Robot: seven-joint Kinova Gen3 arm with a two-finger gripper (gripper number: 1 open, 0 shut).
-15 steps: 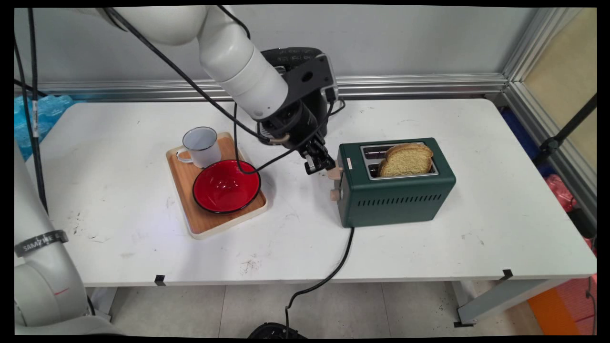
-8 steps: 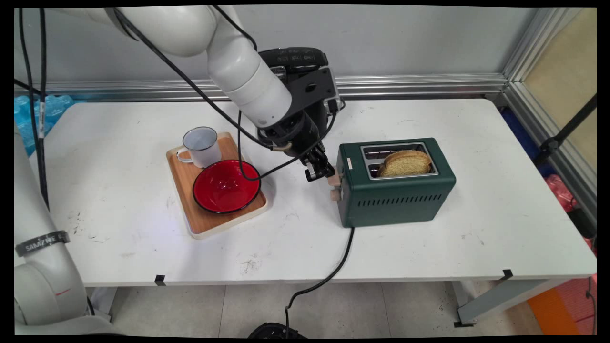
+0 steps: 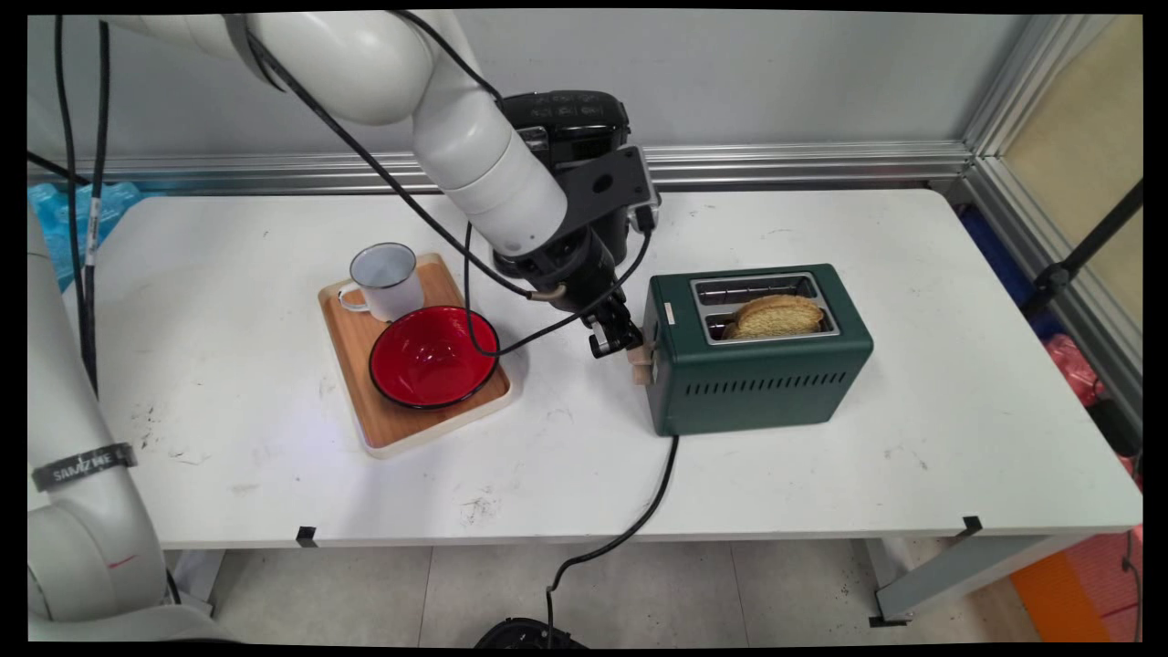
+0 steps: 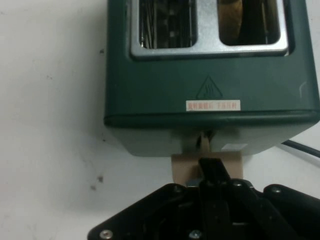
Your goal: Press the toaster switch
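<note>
Bread (image 3: 778,315) partway down, top still sticking out of toaster (image 3: 757,360) slot; lever (image 3: 641,354) lower, our hand (image 3: 610,342) down with it. Hand fingers together, pressing lever top just ahead of us. Whether lever latched, we cannot tell. Tray (image 3: 365,415) left of hand in main view.

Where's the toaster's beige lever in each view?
Main view: lever on the green toaster's left end, right of centre, at the gripper.
Hand view: lever bottom centre, under the toaster's end.
Shared landmark: the toast in one slot.
</note>
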